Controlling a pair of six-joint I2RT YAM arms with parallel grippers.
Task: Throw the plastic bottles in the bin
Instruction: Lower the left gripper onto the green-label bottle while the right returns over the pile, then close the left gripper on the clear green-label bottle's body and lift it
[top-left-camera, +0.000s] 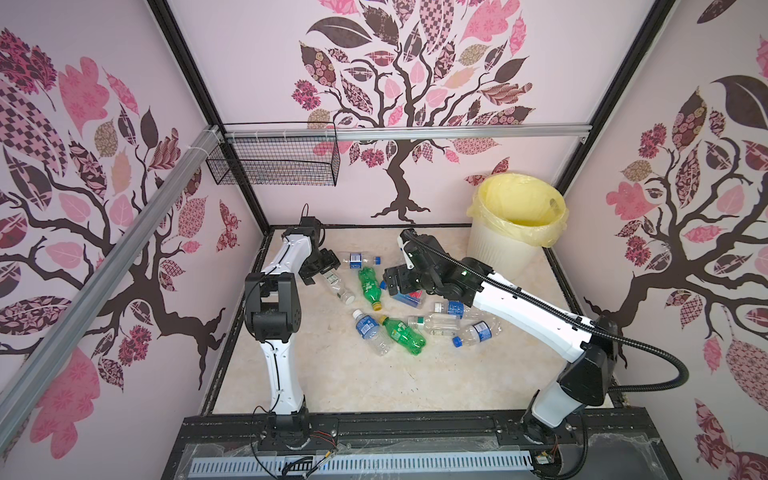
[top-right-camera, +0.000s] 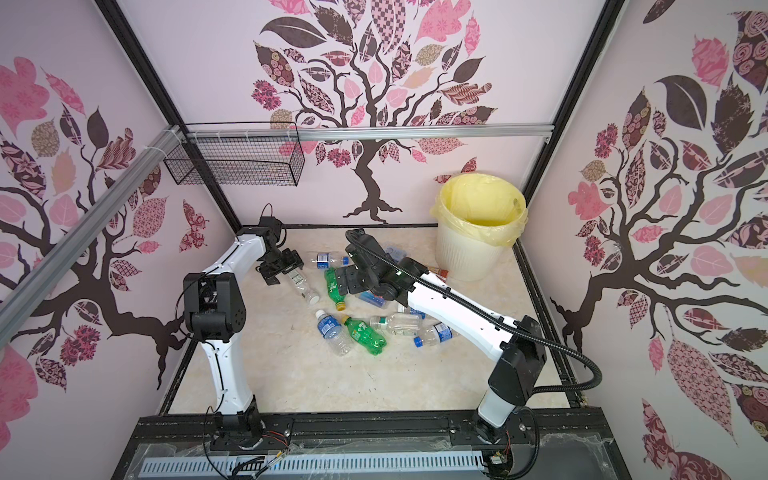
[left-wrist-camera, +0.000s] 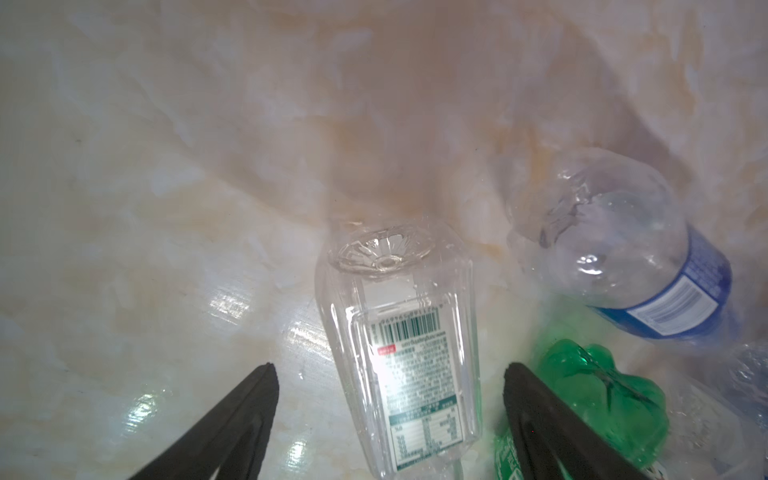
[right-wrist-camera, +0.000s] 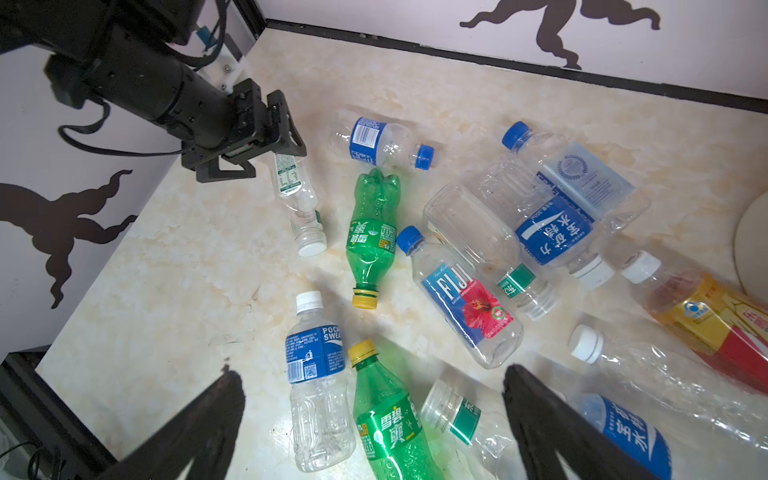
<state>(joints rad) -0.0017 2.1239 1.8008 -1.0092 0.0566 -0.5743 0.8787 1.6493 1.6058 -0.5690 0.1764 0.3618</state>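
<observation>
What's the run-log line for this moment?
left gripper: open, straddling clear white-capped bottle | right gripper: open, hovering over bottle pile, nothing held | bin: upright

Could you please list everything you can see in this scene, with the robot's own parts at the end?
clear bottles: about ten, mostly blue labels and blue or white caps, lying scattered mid-table
green bottles: two, green with yellow caps, lying in the pile
red-gold bottle: one, white cap, lying near the bin's base
bin: one, white ribbed with a yellow liner, far right corner of the table
wire basket: one, black, hung on the back rail at left
table: one, beige marble pattern, under everything
left gripper: one, black, open, astride a clear white-capped bottle
right gripper: one, black, open, above the pile
</observation>
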